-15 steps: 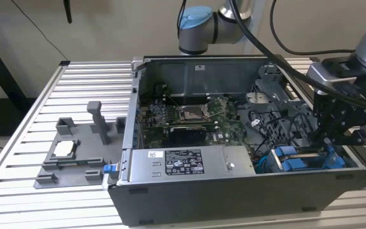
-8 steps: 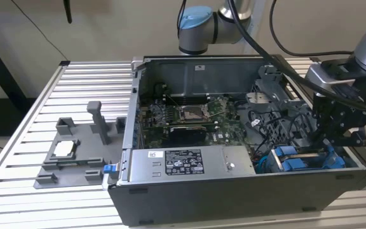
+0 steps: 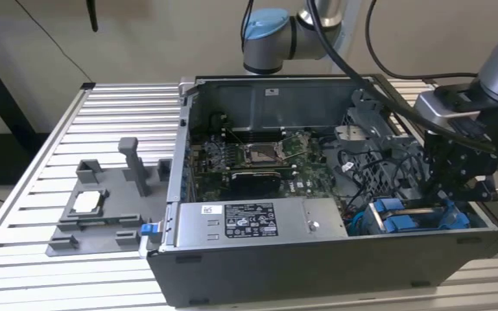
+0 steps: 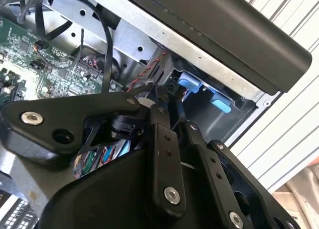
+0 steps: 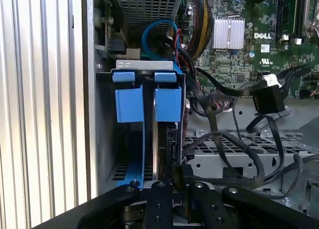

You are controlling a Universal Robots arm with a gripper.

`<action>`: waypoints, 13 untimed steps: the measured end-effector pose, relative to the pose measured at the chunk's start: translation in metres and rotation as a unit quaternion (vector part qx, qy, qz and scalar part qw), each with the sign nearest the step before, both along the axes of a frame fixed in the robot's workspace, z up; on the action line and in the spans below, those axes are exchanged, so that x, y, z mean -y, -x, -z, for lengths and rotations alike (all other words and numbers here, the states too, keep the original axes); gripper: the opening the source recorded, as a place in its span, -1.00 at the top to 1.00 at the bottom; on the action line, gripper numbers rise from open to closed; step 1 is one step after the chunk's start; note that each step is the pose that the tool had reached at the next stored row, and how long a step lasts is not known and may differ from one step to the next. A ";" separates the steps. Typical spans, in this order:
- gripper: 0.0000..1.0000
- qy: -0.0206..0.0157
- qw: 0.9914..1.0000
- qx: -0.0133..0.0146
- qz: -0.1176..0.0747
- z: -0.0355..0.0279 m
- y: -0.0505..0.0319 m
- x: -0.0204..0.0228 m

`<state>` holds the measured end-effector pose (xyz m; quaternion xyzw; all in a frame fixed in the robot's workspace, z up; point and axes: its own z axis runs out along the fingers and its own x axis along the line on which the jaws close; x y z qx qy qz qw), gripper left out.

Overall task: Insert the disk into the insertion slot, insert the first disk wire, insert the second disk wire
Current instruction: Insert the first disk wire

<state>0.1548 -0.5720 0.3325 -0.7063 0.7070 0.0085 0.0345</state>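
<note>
Bench surface, exterior view: slatted table [image 3: 102, 110] carrying an open computer case [image 3: 318, 265] and a grey fixture [image 3: 102, 214]. The gripper [image 3: 446, 194] reaches down into the case's drive bay at the exterior view's right. The disk [image 3: 409, 220], in its blue carrier, stands on edge directly beneath the jaws. The grey power supply box [image 3: 249, 220] lies well apart from the jaws.

Second wrist view: gripper [image 4: 168, 102] deep in the bay, jaws drawn close together. The blue end tabs [image 4: 189, 82] sit just beyond them, the motherboard [image 4: 55, 74] off to one side.

First wrist view: disk [image 5: 162, 139] running straight ahead of the jaws between the bay walls, blue end tabs [image 5: 168, 103] at its far end. The jaws appear to pinch a black cable plug at its near end, though the contact is shadowed. One loose black connector [image 5: 271, 102] hangs well to the side of the jaws, unplugged.

Step in hand, by judgement: plugging a wire into the disk, which is already seated. Finishing it calls for a straight push of the plug into the disk's port, no tilt, then opening and backing off.
</note>
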 end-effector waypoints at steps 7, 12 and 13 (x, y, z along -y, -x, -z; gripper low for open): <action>0.46 -0.001 1.000 0.000 0.000 -0.0011 0.0000 0.0000; 0.46 -0.001 1.000 0.000 0.000 -0.0082 0.0000 0.0000; 0.46 0.000 1.000 0.000 0.000 -0.0101 0.0000 0.0000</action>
